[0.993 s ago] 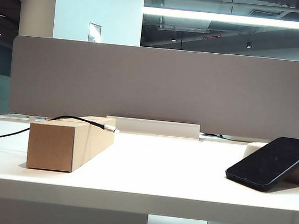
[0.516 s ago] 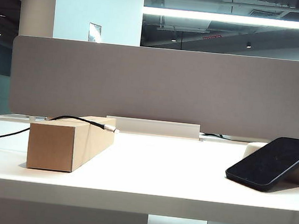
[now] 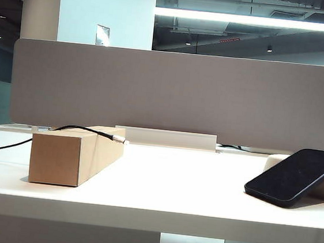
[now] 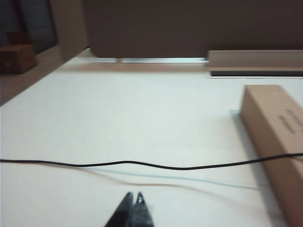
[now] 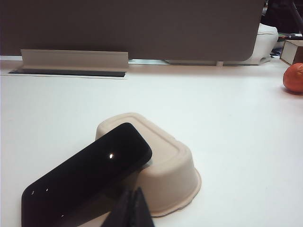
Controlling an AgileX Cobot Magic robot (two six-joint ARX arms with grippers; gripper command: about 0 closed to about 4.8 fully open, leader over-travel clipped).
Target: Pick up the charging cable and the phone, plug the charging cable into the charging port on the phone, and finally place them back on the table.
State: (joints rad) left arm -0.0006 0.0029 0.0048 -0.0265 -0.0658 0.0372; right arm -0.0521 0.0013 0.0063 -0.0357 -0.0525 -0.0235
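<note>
The black charging cable (image 3: 68,127) runs in from the left over the brown cardboard box (image 3: 74,153), and its silver plug tip (image 3: 119,139) hangs off the box's far end. In the left wrist view the cable (image 4: 142,165) crosses the white table (image 4: 142,113) just ahead of my left gripper (image 4: 135,195), which is shut and empty. The black phone (image 3: 294,175) leans tilted on an upturned cream tray (image 5: 161,161) at the right. My right gripper (image 5: 132,191) is shut and empty, close before the phone (image 5: 85,177) and the tray. The charging port is not visible.
A grey divider panel (image 3: 171,93) closes the back of the table, with a white cable channel (image 3: 166,137) at its foot. An orange round object (image 5: 293,78) lies far off to the right. The table's front edge (image 3: 152,219) is near the exterior camera.
</note>
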